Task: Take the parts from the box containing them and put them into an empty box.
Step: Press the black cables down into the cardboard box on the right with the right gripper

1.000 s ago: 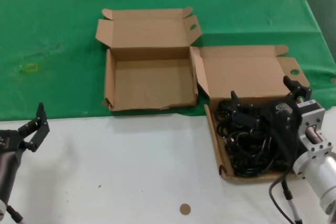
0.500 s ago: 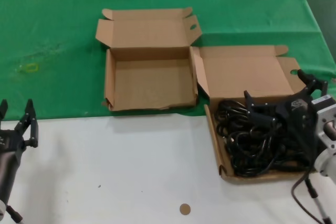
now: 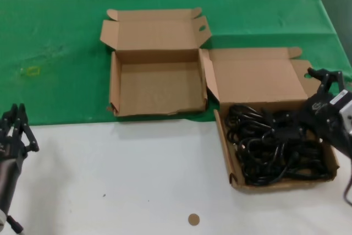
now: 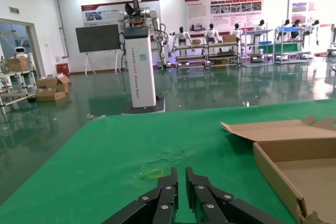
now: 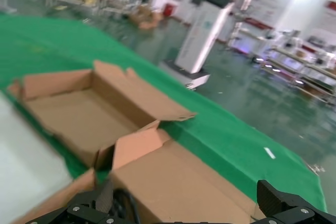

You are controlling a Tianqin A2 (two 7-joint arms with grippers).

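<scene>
— Black fingers first! What is the right gripper [image 3: 301,98] doing?

— Its jaws are spread wide. One finger hangs above the cords [image 3: 272,144]. The other finger is up by the far corner of the full box [image 3: 232,160]. I see nothing held between them.

— And the left gripper [image 3: 15,119]?

— It hovers well above the left edge of the white table [image 3: 137,180]. It is well away from both boxes. From the left wrist camera, its fingers [image 4: 167,195] are nearly together, with only a thin gap. They hold nothing.

— Where are the cords?

— All of them lie in a tangled black heap in the full box, on the right side of the table. Loops and chunky plugs fill it.

— And the other box?

— The empty box [image 3: 157,86] sits to the left of the full one and a bit farther back, on the green cloth [image 3: 55,37]. Its lid stands open at the back. The two boxes are just beside each other at one corner.

— Anything else?

— A small round brown disc [image 3: 193,219] lies on the white table, near the front edge.
</scene>
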